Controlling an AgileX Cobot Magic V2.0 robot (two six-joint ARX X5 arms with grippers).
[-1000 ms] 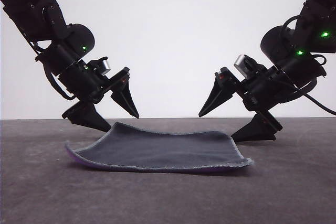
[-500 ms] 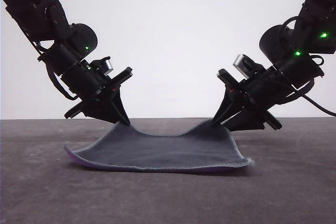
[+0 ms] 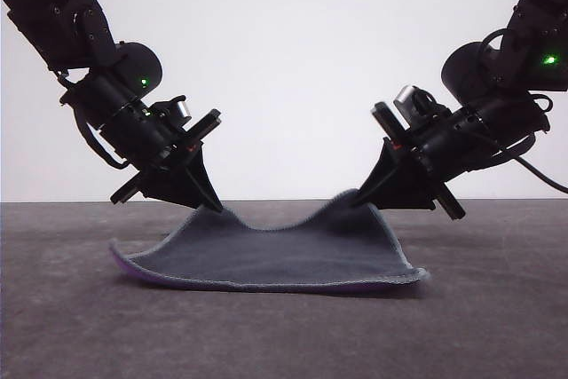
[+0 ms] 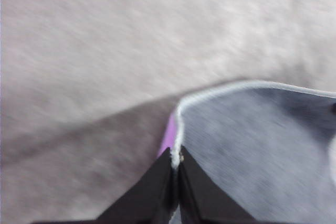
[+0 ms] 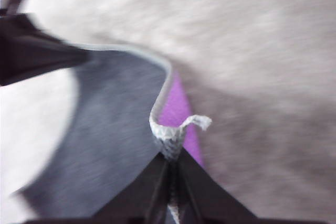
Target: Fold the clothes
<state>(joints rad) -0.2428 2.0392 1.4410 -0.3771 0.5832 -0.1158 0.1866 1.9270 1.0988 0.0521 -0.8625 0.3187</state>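
Note:
The clothes are one small square cloth [image 3: 275, 255], dark grey face up with a purple underside along its front edge. It lies on the dark table, with its two far corners lifted. My left gripper [image 3: 211, 205] is shut on the far left corner, and my right gripper [image 3: 364, 199] is shut on the far right corner. In the left wrist view the fingers [image 4: 176, 174] pinch the pale hem of the cloth [image 4: 252, 129], purple showing beneath. In the right wrist view the fingers [image 5: 170, 174] clamp the hem of the cloth [image 5: 110, 129], a frayed tip curling out.
The dark table [image 3: 497, 326] runs wide in front of the cloth and to both sides. A plain white wall [image 3: 293, 59] stands behind.
Both grippers went from open above the far corners to shut on them. Since then the right corner has risen a little, the left one hardly, and the far edge sags between them.

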